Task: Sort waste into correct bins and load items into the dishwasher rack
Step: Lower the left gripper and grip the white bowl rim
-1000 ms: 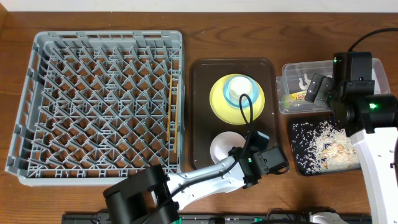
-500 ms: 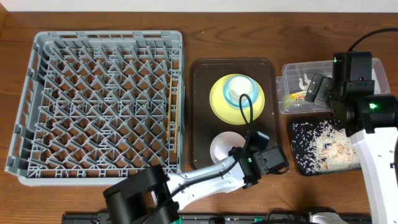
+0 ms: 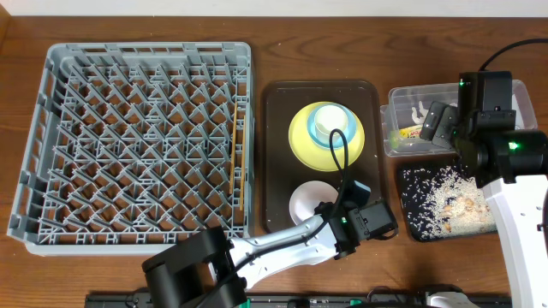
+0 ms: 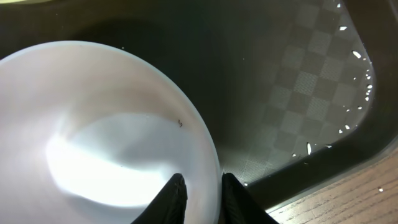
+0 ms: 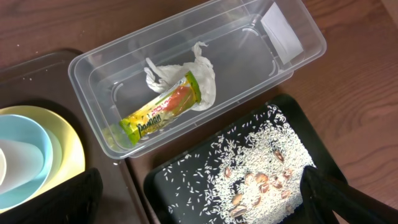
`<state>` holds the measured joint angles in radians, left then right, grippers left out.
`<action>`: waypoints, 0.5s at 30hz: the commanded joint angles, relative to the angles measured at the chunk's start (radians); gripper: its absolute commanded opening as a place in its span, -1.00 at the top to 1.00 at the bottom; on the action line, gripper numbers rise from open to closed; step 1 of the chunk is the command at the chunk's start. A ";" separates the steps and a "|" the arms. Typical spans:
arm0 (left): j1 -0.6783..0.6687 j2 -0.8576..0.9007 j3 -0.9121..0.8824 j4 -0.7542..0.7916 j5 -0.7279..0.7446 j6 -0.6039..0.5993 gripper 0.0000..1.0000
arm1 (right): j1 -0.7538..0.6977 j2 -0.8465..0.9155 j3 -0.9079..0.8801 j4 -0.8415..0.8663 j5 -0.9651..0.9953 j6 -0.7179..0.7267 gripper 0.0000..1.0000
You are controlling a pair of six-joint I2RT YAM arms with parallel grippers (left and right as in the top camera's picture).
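Observation:
My left gripper (image 3: 327,211) (image 4: 202,185) is part open around the near rim of the white bowl (image 3: 306,198) (image 4: 93,137), one finger inside and one outside. The bowl rests on the brown serving tray (image 3: 274,171). Behind it, a yellow plate (image 3: 300,141) (image 5: 69,149) carries a light blue bowl (image 3: 318,135) (image 5: 31,149) with a small white cup (image 3: 330,118) in it. Chopsticks (image 3: 235,154) lie along the right side of the grey rack (image 3: 145,50). My right gripper (image 3: 439,126) (image 5: 211,199) hangs open, high over the bins. The clear tub (image 3: 402,92) (image 5: 93,62) holds the wrapper (image 5: 163,109) and tissue (image 5: 202,74). Rice (image 5: 261,162) lies in the black tray (image 3: 411,218).
A few stray rice grains (image 4: 309,148) lie on the brown tray beside the white bowl. Bare wooden table (image 3: 342,43) runs along the back edge and between the rack and the trays. A white label (image 5: 280,28) sticks to the tub's far wall.

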<state>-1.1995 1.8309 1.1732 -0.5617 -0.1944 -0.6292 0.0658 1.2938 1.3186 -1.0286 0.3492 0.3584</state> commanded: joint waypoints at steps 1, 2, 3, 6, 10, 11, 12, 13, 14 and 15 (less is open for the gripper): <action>0.002 0.012 -0.013 -0.005 -0.024 0.003 0.50 | -0.001 -0.005 0.002 -0.002 0.016 -0.008 -0.98; 0.002 0.012 -0.014 -0.005 -0.024 0.003 0.50 | -0.001 -0.005 0.002 -0.002 0.016 -0.008 -0.98; 0.002 0.012 -0.016 -0.004 -0.024 0.003 0.50 | -0.001 -0.005 0.002 -0.002 0.016 -0.008 -0.98; 0.002 0.012 -0.018 -0.004 -0.024 0.004 0.50 | -0.001 -0.005 0.002 -0.002 0.016 -0.008 -0.98; 0.002 0.012 -0.018 -0.004 -0.024 0.003 0.50 | -0.001 -0.005 0.002 -0.002 0.016 -0.008 -0.98; 0.002 0.012 -0.018 -0.004 -0.024 0.004 0.50 | -0.001 -0.005 0.002 -0.002 0.016 -0.008 -0.98; 0.002 0.012 -0.018 -0.004 -0.024 0.003 0.50 | -0.001 -0.005 0.002 -0.002 0.016 -0.008 -0.98; 0.002 0.012 -0.018 -0.004 -0.024 0.003 0.50 | -0.001 -0.005 0.002 -0.002 0.016 -0.008 -0.98; 0.002 0.012 -0.018 -0.004 -0.024 0.004 0.51 | -0.001 -0.005 0.002 -0.002 0.016 -0.008 -0.98; 0.002 0.012 -0.018 -0.004 -0.024 0.003 0.51 | -0.001 -0.005 0.002 -0.002 0.016 -0.008 -0.98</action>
<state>-1.1995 1.8309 1.1675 -0.5632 -0.1944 -0.6285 0.0658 1.2938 1.3186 -1.0286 0.3492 0.3584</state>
